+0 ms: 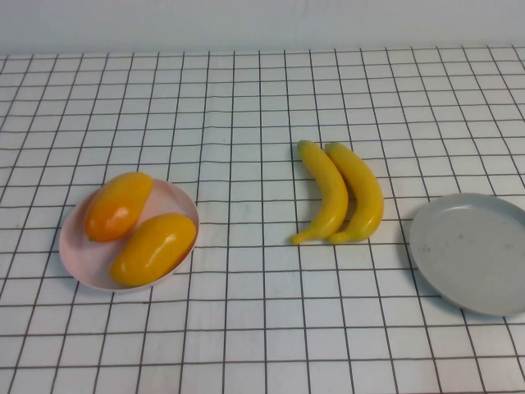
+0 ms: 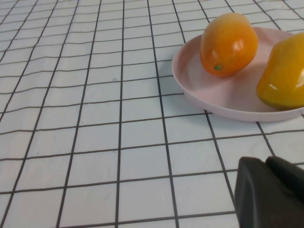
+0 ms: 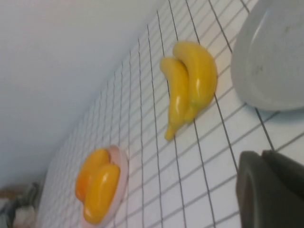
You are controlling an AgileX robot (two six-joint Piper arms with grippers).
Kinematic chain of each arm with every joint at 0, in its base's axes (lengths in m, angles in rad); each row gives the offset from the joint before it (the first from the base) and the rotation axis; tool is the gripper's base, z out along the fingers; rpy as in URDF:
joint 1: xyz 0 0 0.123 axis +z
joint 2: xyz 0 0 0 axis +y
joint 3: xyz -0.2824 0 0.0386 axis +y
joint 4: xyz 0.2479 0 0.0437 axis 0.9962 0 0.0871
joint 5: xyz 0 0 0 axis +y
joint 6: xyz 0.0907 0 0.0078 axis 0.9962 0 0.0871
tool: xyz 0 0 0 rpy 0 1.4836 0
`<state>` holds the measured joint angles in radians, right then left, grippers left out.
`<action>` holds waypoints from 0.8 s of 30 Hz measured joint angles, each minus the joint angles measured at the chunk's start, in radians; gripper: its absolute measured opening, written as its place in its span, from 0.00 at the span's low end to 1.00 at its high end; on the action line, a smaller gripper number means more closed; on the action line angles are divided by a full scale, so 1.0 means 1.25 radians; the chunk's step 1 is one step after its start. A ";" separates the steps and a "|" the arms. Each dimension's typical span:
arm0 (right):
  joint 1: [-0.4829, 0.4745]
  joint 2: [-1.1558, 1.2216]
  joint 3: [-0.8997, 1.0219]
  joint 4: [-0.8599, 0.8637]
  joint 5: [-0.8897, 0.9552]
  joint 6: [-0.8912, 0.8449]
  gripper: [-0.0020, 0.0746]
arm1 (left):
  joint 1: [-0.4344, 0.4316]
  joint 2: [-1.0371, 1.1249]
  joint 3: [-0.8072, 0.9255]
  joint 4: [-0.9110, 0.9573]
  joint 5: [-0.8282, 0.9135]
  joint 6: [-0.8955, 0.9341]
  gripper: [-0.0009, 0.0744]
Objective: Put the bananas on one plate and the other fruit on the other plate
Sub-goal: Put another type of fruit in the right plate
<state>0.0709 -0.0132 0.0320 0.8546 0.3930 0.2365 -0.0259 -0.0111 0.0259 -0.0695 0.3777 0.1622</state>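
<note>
Two bright-yellow bananas (image 1: 343, 194) (image 3: 188, 83) lie side by side on the checked cloth near the table's middle, off both plates. To their right sits the empty grey-blue plate (image 1: 474, 251) (image 3: 270, 66). At the left, the pale pink plate (image 1: 78, 250) (image 2: 223, 97) holds two orange-yellow oval fruits (image 1: 117, 205) (image 1: 153, 248) (image 2: 229, 43) (image 2: 284, 73). Neither arm shows in the high view. My left gripper (image 2: 266, 161) is shut and empty, a short way from the pink plate. My right gripper (image 3: 262, 154) is shut and empty, beside the grey-blue plate.
A white cloth with a black grid (image 1: 262, 328) covers the whole table. A plain white wall (image 1: 262, 25) runs along the far edge.
</note>
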 joint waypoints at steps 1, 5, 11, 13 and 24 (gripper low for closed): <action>0.000 0.000 0.000 -0.002 0.028 -0.027 0.01 | 0.000 0.000 0.000 0.000 0.000 0.000 0.01; 0.000 0.000 -0.026 -0.007 0.092 -0.087 0.01 | 0.000 0.000 0.000 0.000 0.000 0.000 0.01; 0.000 0.087 -0.187 -0.161 0.195 -0.097 0.01 | 0.000 0.000 0.000 0.000 0.000 0.000 0.01; 0.000 0.178 -0.273 -0.246 0.262 -0.114 0.01 | 0.000 0.000 0.000 0.000 0.000 0.000 0.01; 0.015 0.702 -0.626 -0.408 0.510 -0.346 0.01 | 0.000 0.000 0.000 0.000 0.000 0.000 0.01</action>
<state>0.0892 0.8638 -0.7506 0.3447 1.0300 -0.1964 -0.0259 -0.0111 0.0259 -0.0695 0.3777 0.1622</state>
